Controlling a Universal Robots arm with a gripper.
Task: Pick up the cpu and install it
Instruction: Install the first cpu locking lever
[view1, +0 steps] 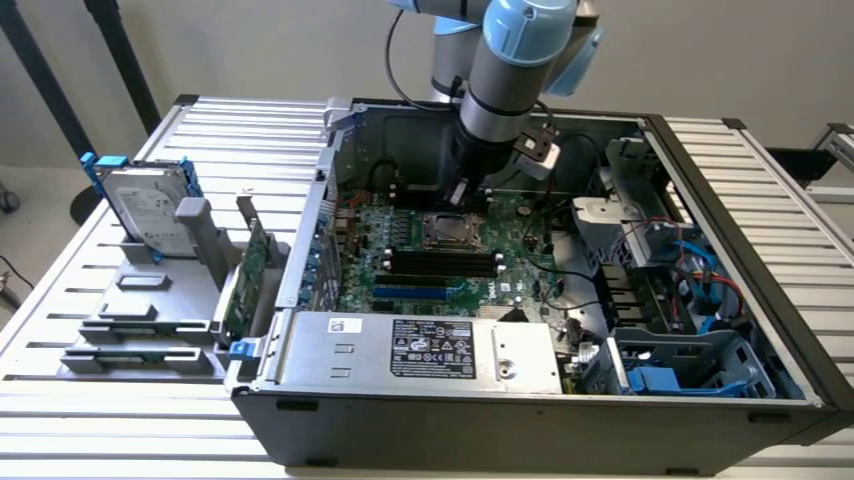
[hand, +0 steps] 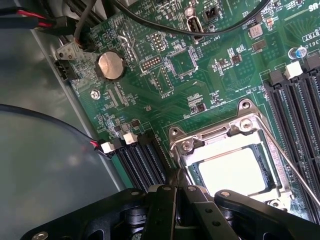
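Observation:
The cpu (hand: 235, 170), a small square chip with a silver-grey lid, lies flat inside the metal socket frame (hand: 240, 125) on the green motherboard (hand: 200, 75). My gripper (hand: 175, 181) hangs just beside the socket's corner, its black fingers (hand: 165, 200) pressed together with nothing between them. In the exterior view the gripper (view1: 462, 196) reaches down into the open computer case (view1: 747, 250), right above the socket frame (view1: 450, 232) near the middle of the board.
A thin metal lever (hand: 290, 160) runs along the socket. Black memory slots (hand: 142, 160) flank it, and a coin battery (hand: 110, 65) and black cables (hand: 150, 22) lie nearby. On the exterior view's left a grey rack (view1: 147, 320) holds a hard drive (view1: 144, 212). The power supply (view1: 414, 350) sits at the case's front.

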